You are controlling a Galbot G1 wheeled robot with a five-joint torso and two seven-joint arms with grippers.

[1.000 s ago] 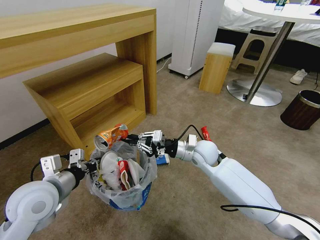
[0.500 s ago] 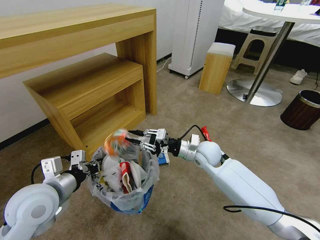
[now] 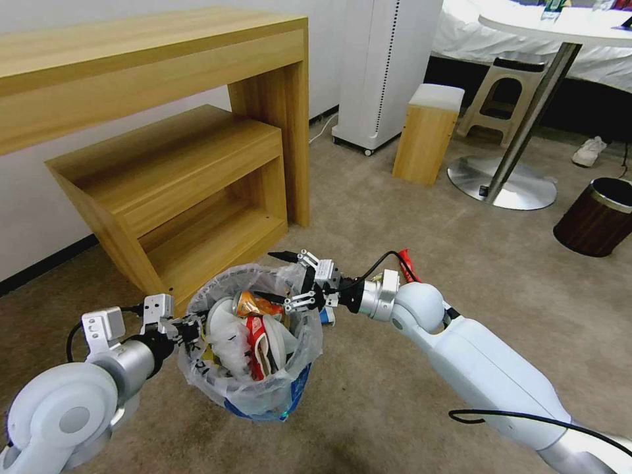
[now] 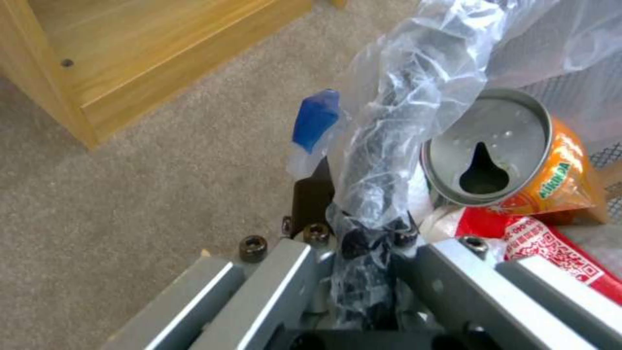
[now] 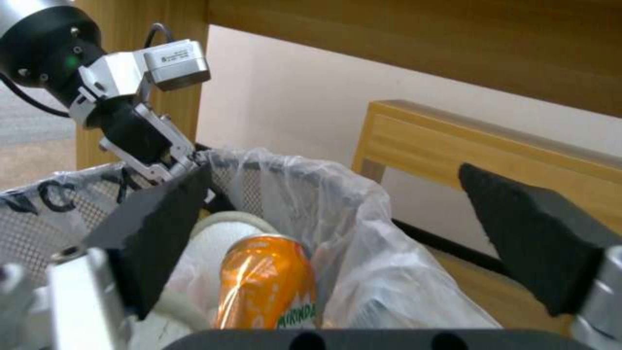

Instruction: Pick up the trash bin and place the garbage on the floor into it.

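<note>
The left gripper [image 3: 187, 327] clamps the nine-o'clock rim of the round, plastic-lined mesh trash bin [image 3: 253, 388]. The right gripper [image 3: 288, 280], jaws spread and empty, hovers at two o'clock above the crushed orange can [image 3: 253, 305] inside.

Glossy white arms [image 3: 487, 375] with silver wrists, black cables, and black-padded claws on grey screwed brackets

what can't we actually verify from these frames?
- Bottom of the trash bin: covered by piled litter and the crinkled bag in the head view.
- Blue-white item on the carpet: mostly hidden behind the right claw; can't identify it.
- Left claw fingertips: wrapped in bag plastic in the left wrist view.
- Orange can: its lower end is cut off in the right wrist view.
</note>
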